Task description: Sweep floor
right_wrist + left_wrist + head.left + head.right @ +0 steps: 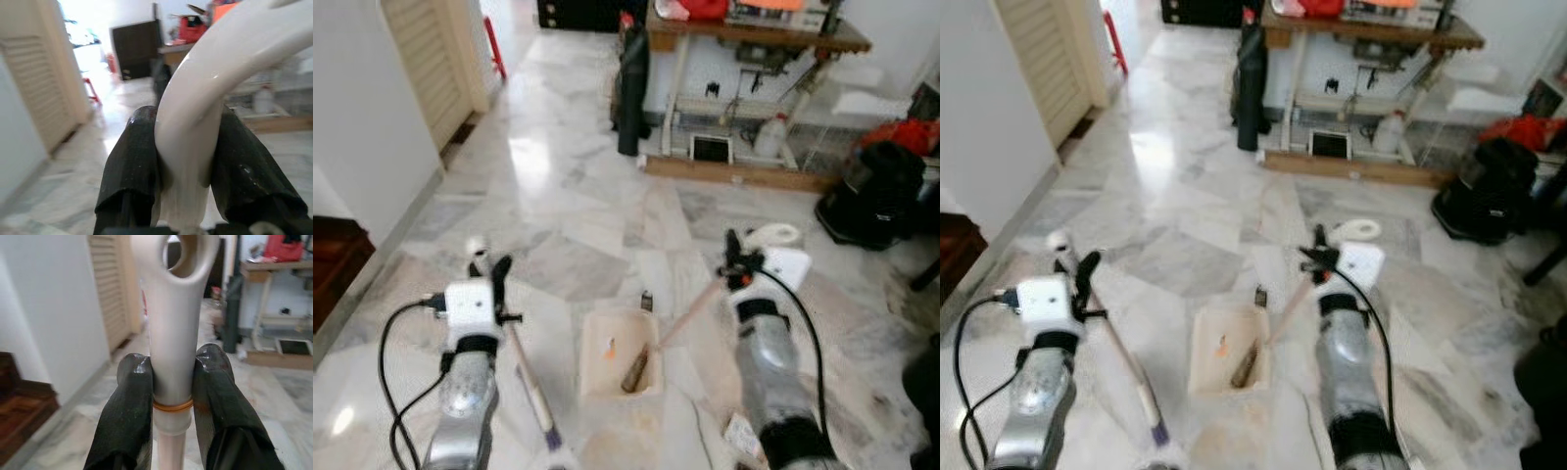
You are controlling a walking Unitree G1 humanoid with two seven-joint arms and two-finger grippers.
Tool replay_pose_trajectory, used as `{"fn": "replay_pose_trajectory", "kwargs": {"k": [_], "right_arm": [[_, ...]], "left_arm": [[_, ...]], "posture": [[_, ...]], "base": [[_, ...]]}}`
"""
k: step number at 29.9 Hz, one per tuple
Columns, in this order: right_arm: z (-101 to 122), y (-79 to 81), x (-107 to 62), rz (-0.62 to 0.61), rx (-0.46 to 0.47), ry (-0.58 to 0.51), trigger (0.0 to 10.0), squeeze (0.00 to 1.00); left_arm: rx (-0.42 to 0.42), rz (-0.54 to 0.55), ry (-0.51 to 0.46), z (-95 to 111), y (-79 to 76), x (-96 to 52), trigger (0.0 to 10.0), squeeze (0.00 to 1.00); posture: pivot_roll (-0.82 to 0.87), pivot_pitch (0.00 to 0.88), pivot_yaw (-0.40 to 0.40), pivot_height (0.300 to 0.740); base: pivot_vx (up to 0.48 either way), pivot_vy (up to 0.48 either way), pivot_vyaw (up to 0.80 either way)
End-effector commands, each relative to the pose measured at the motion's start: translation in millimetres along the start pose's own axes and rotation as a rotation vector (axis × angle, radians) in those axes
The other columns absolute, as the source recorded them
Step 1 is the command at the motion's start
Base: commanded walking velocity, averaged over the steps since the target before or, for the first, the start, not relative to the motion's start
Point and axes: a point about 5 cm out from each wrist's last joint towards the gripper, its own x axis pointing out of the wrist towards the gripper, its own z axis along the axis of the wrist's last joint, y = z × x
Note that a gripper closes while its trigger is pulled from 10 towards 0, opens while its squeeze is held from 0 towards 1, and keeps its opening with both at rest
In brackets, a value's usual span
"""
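Note:
My left gripper (490, 270) is shut on the white broom handle (527, 377), which slants down toward the floor at my feet; the left wrist view has both fingers (130, 411) pressed against the handle (173, 328) just under its hanging hole. My right gripper (735, 258) is shut on the white loop handle (205, 93) of the dustpan, whose thin stick (690, 313) runs down to the cream dustpan (597, 377) on the marble floor between my arms. An orange scrap (609, 348) and a brown lump (634, 372) lie in the pan.
A small dark bit (646, 301) lies on the floor just beyond the pan. A wooden table (842, 41) with clutter and a tall black bag (631, 88) stand ahead. A black appliance (873, 196) sits at the right, and a wall with a louvred door (435, 59) at the left.

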Motion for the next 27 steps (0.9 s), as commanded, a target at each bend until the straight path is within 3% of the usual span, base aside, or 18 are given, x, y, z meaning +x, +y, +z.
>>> {"fn": "replay_pose_trajectory", "kwargs": {"k": [1, 27], "right_arm": [[14.2, -2.9, 4.4, -0.012, 0.017, -0.067, 10.0, 0.0], [8.2, -1.1, -2.3, -0.017, 0.03, -0.041, 10.0, 0.0]], "left_arm": [[-0.003, -0.012, -0.058, 9.5, -5.2, 2.2, 10.0, 0.0], [0.014, -0.009, -0.065, 12.0, -2.1, 0.2, 10.0, 0.0]], "posture": [[0.1, 0.0, -0.058, 0.74], [0.11, 0.011, -0.052, 0.74]], "base": [[0.0, 0.0, 0.79], [0.0, 0.0, 0.79]]}}
